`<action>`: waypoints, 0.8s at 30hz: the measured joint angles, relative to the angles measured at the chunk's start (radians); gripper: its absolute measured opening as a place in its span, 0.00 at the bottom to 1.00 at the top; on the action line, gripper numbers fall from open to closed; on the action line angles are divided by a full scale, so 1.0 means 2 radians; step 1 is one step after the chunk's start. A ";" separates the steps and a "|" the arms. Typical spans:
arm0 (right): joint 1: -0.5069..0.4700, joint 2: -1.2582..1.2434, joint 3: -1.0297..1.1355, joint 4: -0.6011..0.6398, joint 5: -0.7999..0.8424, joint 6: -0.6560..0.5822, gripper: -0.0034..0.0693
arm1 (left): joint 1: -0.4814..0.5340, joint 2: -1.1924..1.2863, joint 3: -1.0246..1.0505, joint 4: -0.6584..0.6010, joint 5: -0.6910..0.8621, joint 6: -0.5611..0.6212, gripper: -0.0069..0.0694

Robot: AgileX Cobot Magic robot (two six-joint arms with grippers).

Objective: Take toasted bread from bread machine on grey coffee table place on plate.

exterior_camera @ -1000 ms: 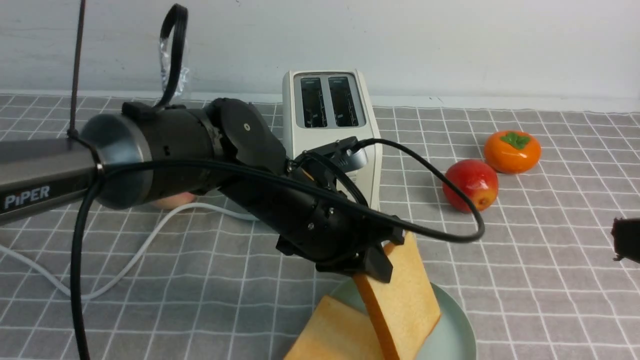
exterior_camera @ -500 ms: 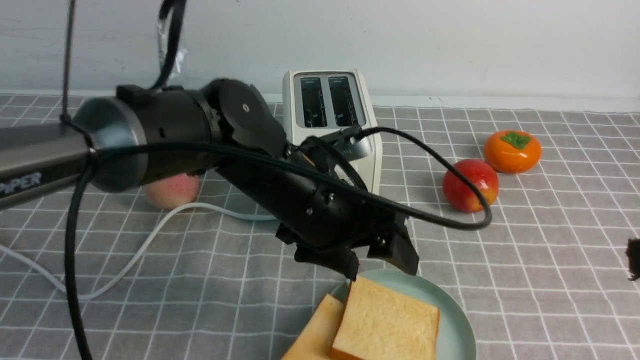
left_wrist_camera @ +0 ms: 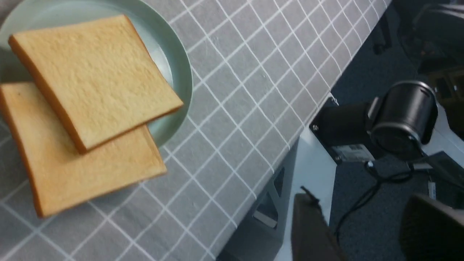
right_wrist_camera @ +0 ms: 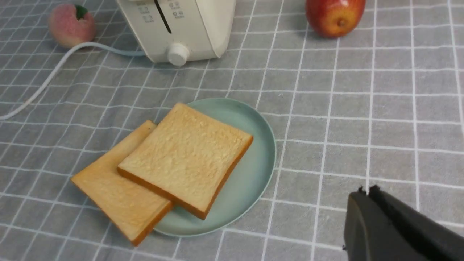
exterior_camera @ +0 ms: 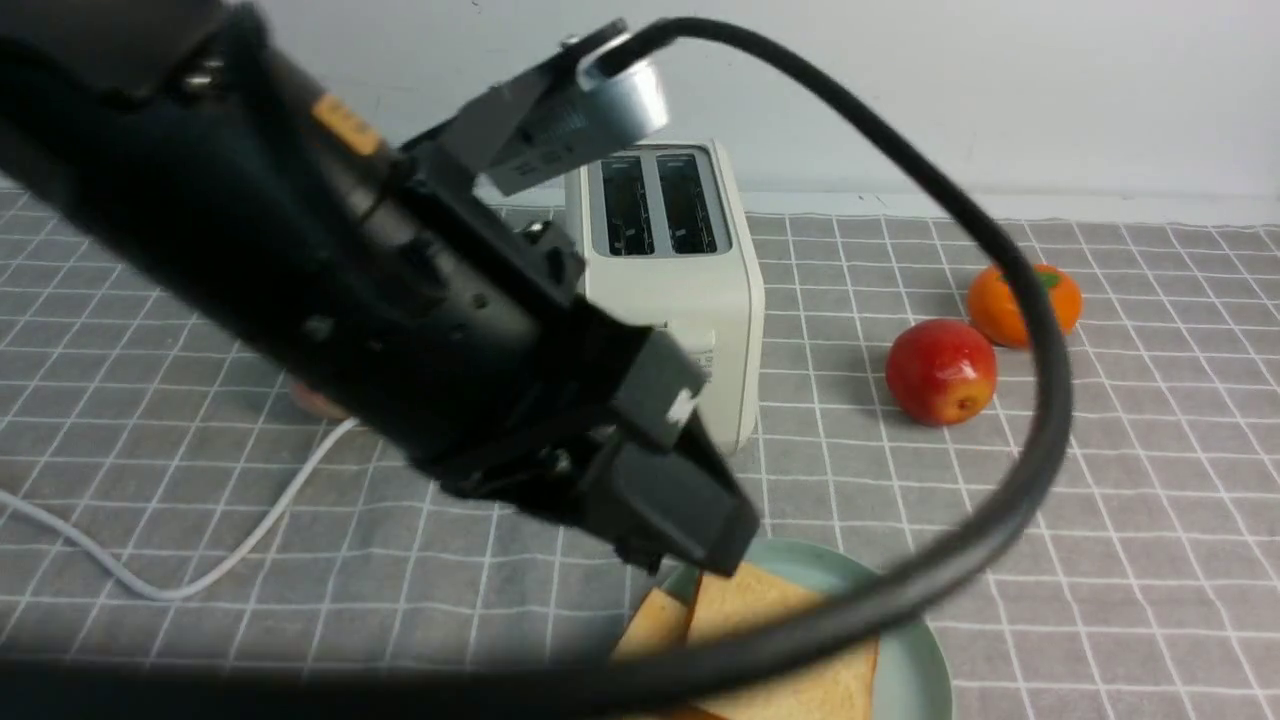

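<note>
Toasted bread (right_wrist_camera: 185, 156): two slices overlapping on plate (right_wrist_camera: 253, 170), lower one overhanging rim | left pincer (left_wrist_camera: 360, 201) released, raised high above table | right pincer (right_wrist_camera: 366, 195) clenched, empty

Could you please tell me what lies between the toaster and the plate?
Only bare grey checked tablecloth lies there. The right wrist view shows this most plainly, from the toaster down to the rim of the plate.

Nothing is legible. The bread machine (right_wrist_camera: 192, 32) shows blurred icons (right_wrist_camera: 145, 16); a white sticker (left_wrist_camera: 353, 153) is unreadable too.
</note>
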State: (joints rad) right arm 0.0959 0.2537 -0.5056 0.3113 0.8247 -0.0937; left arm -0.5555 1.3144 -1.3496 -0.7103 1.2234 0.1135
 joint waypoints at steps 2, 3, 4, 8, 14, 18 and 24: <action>0.000 -0.047 0.061 -0.020 -0.064 -0.005 0.02 | 0.000 -0.052 0.047 0.007 0.002 -0.023 0.36; 0.000 -0.059 0.080 -0.027 -0.083 -0.005 0.02 | 0.000 -0.065 0.065 0.008 0.002 -0.031 0.32; 0.000 -0.077 0.109 -0.037 -0.107 -0.007 0.02 | 0.000 -0.095 0.094 0.010 0.003 -0.052 0.27; 0.000 -0.102 0.148 -0.066 -0.166 -0.008 0.03 | 0.000 -0.166 0.169 0.015 -0.010 -0.087 0.15; 0.000 -0.111 0.154 -0.095 -0.245 -0.008 0.03 | 0.000 -0.318 0.263 0.015 -0.057 -0.139 0.07; 0.000 -0.111 0.154 -0.097 -0.250 -0.008 0.04 | 0.000 -0.375 0.289 0.050 -0.088 -0.142 0.07; 0.000 -0.111 0.154 -0.097 -0.251 -0.008 0.05 | 0.000 -0.408 0.308 0.174 -0.139 -0.142 0.07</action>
State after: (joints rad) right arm 0.0959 0.0313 -0.1969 0.1179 0.3236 -0.1103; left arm -0.5555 0.4991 -0.7333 -0.3625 0.9452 -0.1710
